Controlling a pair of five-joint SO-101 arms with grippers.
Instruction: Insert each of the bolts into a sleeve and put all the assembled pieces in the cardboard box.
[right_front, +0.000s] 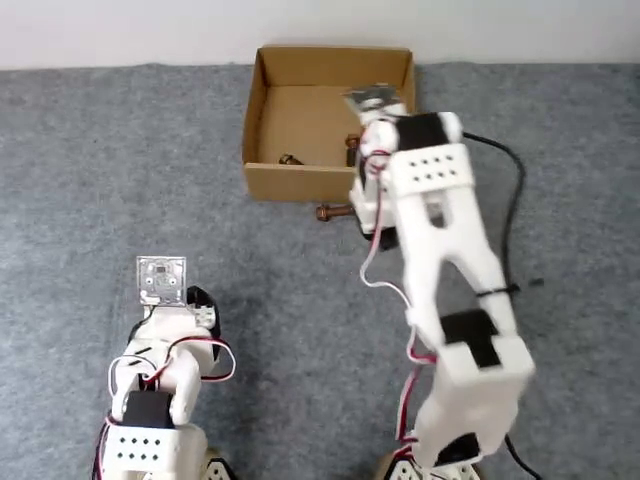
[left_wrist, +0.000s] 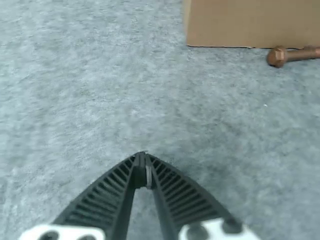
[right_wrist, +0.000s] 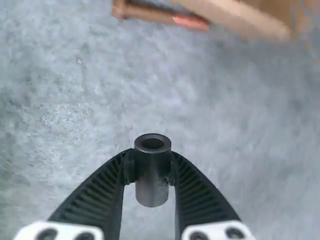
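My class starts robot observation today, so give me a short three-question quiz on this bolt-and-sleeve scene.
1. Fill in (inside/outside): the loose bolt lies ___ the cardboard box.
2. True or false: the left gripper grips something.
3. The right gripper holds: A) a bolt B) a sleeve C) nothing.
Key: 1 outside; 2 false; 3 B.

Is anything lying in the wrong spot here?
Yes. One bolt lies on the grey carpet just outside the cardboard box, beside its front wall, instead of inside. The right hand holds a black sleeve.
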